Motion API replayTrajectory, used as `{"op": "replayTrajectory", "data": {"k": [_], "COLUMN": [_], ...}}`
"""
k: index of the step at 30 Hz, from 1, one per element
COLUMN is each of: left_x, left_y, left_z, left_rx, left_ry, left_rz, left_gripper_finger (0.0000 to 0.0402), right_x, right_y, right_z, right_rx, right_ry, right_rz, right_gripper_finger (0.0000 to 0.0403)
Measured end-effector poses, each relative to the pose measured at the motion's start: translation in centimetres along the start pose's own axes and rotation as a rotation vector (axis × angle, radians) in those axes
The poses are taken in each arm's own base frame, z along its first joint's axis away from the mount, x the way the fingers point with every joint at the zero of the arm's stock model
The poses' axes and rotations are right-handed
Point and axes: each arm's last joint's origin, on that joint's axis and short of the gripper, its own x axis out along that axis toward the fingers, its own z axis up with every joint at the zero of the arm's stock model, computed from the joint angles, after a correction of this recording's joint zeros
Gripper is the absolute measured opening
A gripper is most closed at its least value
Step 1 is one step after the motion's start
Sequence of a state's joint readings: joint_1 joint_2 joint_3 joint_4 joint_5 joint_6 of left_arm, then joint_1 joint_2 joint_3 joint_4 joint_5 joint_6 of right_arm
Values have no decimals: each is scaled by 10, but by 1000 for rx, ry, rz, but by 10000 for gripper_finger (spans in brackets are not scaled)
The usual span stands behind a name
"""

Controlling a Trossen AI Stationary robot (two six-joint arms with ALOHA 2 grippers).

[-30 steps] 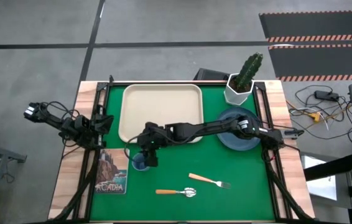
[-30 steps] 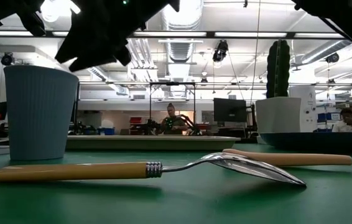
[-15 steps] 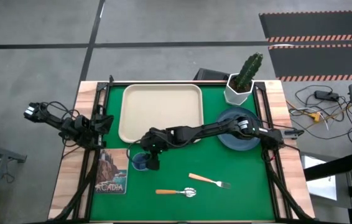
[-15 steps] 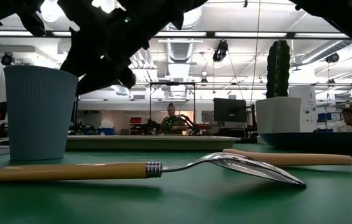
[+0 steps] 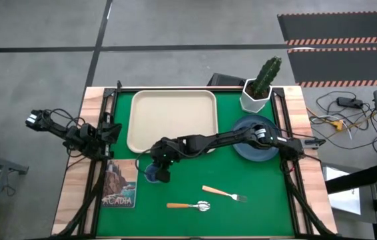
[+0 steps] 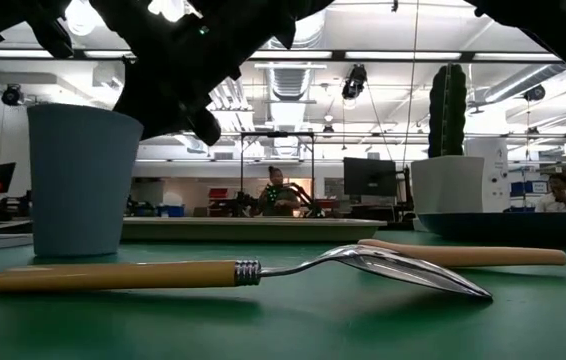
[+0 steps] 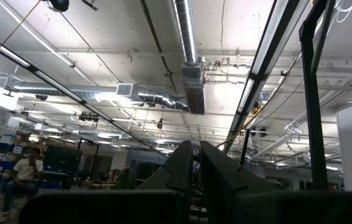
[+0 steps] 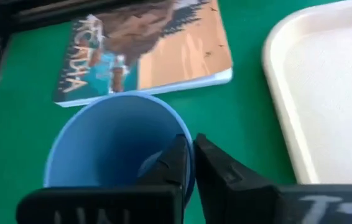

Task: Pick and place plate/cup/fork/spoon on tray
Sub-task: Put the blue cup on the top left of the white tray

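Since the earlier frames the cup [image 6: 83, 180] sits a little further toward the middle of the low view, and the right gripper [image 5: 162, 170] is lower against it. In the right wrist view the two fingers [image 8: 176, 163] are pinched on the cup's rim, one inside the wall and one outside, with only the thin blue wall between them. Whether the base is off the green mat [image 5: 255, 200] is hard to judge; in the low view it seems to be resting there.

From above, the cup [image 5: 152, 173] stands near the table's left front, beside the picture book [image 5: 120, 183] and just off the tray's near-left corner. The tray [image 5: 172, 120] lies away from the cup toward the table's far side, its long axis running left to right, so the coming carry is a short one over the tray's raised near rim. The tray's whole floor is bare, so there is plenty of room for a set-down.

The right arm reaches across the table from the right side. The left gripper [image 7: 194, 168] is parked over the table's left side, fingers pressed together and pointing up at the ceiling. The plate [image 5: 255, 137] lies at the right beside the cactus pot [image 5: 256, 95]. The fork [image 5: 225, 194] and the spoon [image 5: 190, 206] lie toward the front, clear of the cup's path.
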State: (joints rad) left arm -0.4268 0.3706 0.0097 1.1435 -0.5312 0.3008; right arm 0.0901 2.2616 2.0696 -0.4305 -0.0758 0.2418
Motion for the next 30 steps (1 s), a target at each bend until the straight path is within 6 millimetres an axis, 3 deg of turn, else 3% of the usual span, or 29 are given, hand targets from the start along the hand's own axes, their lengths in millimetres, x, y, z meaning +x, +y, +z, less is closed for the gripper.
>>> {"op": "replayTrajectory", "data": {"k": [4,7,11,15,18,22,26,30], "left_x": [0,0,0,0,0,0,0,0], "left_y": [0,0,0,0,0,0,0,0], "left_z": [0,0,0,0,0,0,0,0], "left_rx": [0,0,-1,-1,-1,-1,-1,-1], "left_ry": [0,0,0,0,0,0,-1,-1], "left_rz": [0,0,0,0,0,0,1,2], "left_gripper_finger": [11,11,11,11,11,11,11,11], "right_x": [-12,-33,-62,-82,-91,-90,-82,-75], "right_y": [-6,-24,-67,-130,-183,-245,-286,-309], "right_z": [14,33,59,71,69,53,37,27], "right_rx": [12,15,27,101,192,307,401,432], "right_ry": [13,15,-31,-96,-141,-170,-183,-187], "right_rz": [88,80,14,-74,-148,-226,-263,-288], "right_gripper_finger": [10,9,9,9,9,9,9,9]}}
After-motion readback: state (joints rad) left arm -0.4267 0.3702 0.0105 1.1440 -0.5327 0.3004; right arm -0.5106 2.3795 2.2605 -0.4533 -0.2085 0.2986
